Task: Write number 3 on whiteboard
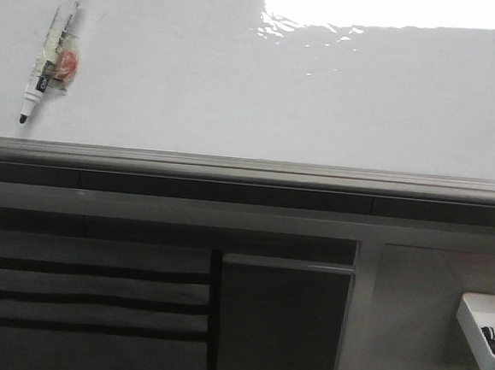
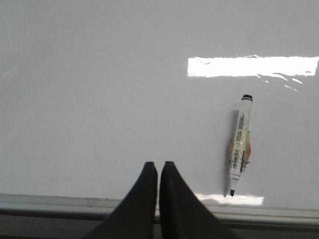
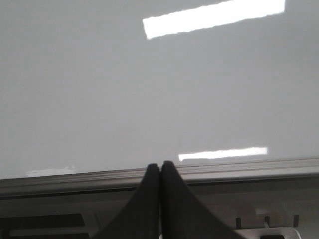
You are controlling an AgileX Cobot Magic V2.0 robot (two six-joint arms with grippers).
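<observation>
With both the left gripper [image 2: 158,172] and right gripper [image 3: 160,172] closed and empty, the uncapped marker [image 1: 51,51] lying on the blank whiteboard [image 1: 280,93] could roll or smear when grasped.

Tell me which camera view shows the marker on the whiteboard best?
The front view: the marker lies fully visible, cap to tip, on the whiteboard. The left wrist view also shows it whole; the right wrist view does not show it.

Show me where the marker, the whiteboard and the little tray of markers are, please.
marker [image 1: 52,54]: front view, middle of its barrel.
whiteboard [image 1: 280,93]: front view, bare white surface.
tray of markers [image 1: 476,327]: front view, its white front wall.
</observation>
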